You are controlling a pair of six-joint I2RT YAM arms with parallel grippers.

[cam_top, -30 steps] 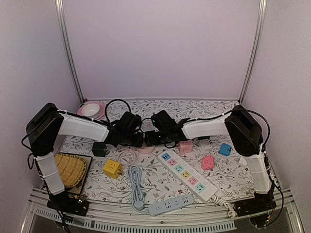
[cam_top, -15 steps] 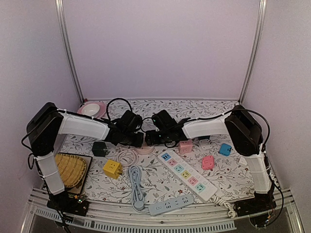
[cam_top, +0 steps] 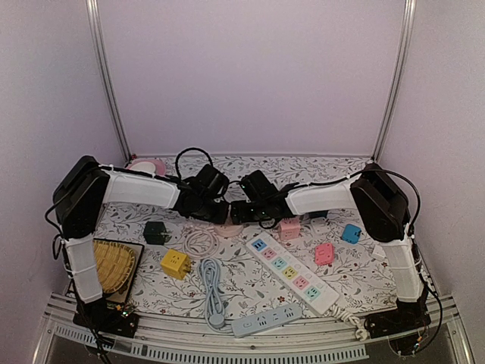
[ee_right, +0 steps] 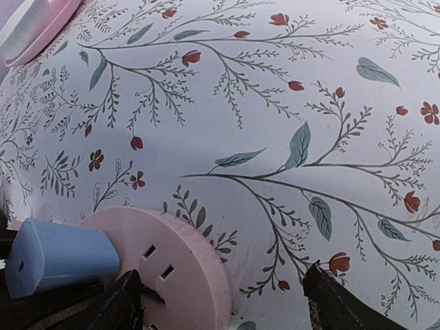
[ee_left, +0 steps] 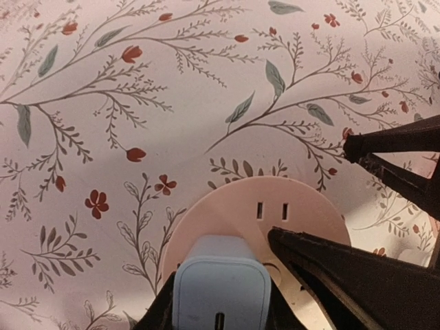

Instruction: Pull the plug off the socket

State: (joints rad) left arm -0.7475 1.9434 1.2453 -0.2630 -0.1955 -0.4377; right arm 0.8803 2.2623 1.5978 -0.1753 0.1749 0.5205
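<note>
A light blue plug (ee_left: 220, 285) stands against the face of a round pink socket (ee_left: 265, 206) on the flowered table. My left gripper (ee_left: 218, 313) is shut on the plug, one dark finger on each side of it. Seen from the right wrist, the plug (ee_right: 58, 256) leans at the left edge of the socket (ee_right: 182, 265), and its prongs are hidden. My right gripper (ee_right: 227, 309) is open, its left finger (ee_right: 120, 306) resting on the socket's top and the other over bare table. From above, the left gripper (cam_top: 217, 206) and the right gripper (cam_top: 241, 212) meet over the socket (cam_top: 229, 225).
Near the socket lie a green cube (cam_top: 155, 231), a yellow cube (cam_top: 176, 264), a coiled white cable (cam_top: 198, 244), a pink cube (cam_top: 289, 228) and a long white power strip (cam_top: 294, 274). A pink bowl (cam_top: 144, 167) sits at the back left, a yellow basket (cam_top: 110, 265) at front left.
My left arm has shifted a little to the right, but its gripper and the plug have stayed almost in place. The right arm has hardly moved.
</note>
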